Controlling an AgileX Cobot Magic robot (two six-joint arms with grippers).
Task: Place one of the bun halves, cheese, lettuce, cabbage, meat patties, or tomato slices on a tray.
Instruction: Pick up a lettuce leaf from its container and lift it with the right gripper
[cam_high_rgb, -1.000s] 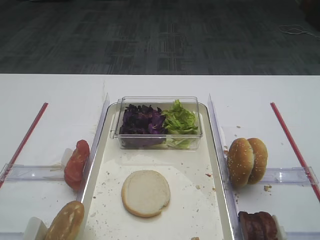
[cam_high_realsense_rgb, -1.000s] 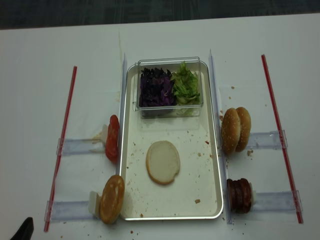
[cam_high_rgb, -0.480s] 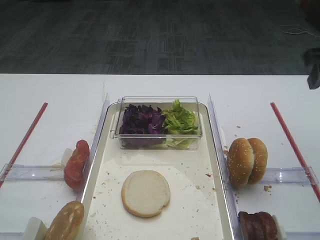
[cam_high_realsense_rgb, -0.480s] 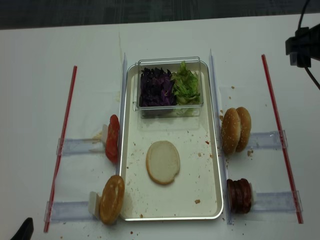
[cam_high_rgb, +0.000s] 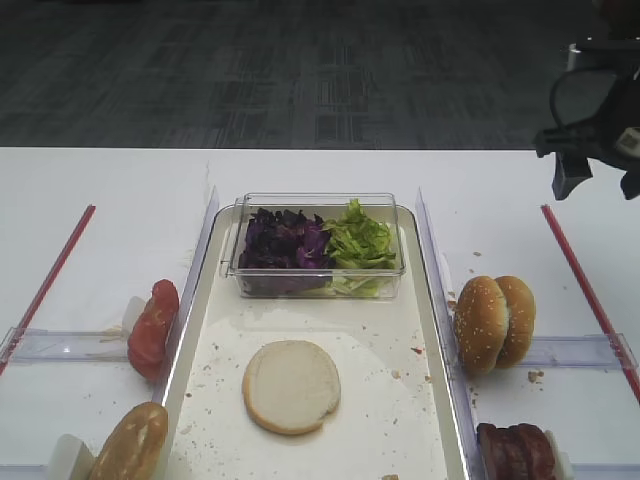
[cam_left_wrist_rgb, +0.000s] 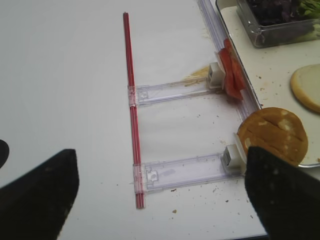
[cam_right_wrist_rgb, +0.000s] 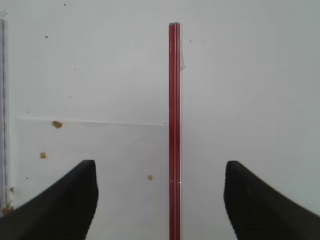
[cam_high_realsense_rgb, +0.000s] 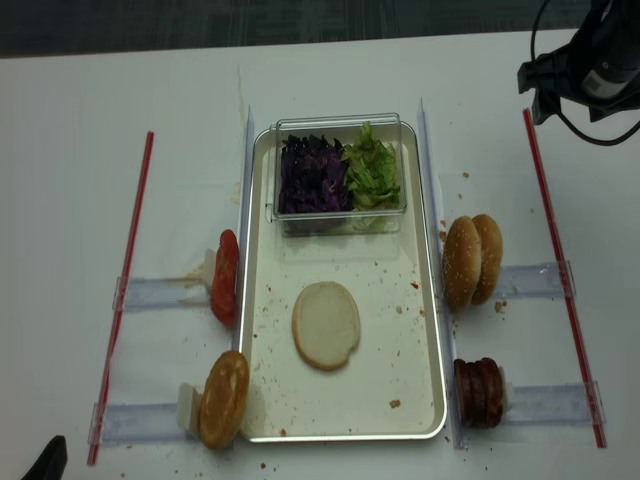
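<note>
The left gripper (cam_left_wrist_rgb: 150, 200) is mostly cut off, its fingers apart over bare white table (cam_high_rgb: 100, 180). Tomato slices (cam_high_rgb: 152, 328) and one bun (cam_high_rgb: 130, 445) stand left of the tray (cam_high_realsense_rgb: 430, 330); one bun half (cam_high_rgb: 291, 386) lies on it. Patties (cam_high_rgb: 515, 452) are cropped. The right gripper (cam_right_wrist_rgb: 160, 200) hangs spread above a red strip (cam_right_wrist_rgb: 174, 125), holding nothing. Dark carpet (cam_high_rgb: 300, 70) lies beyond.

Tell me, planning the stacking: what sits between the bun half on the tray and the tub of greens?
Only bare, crumb-speckled tray, seen in both exterior high views.
</note>
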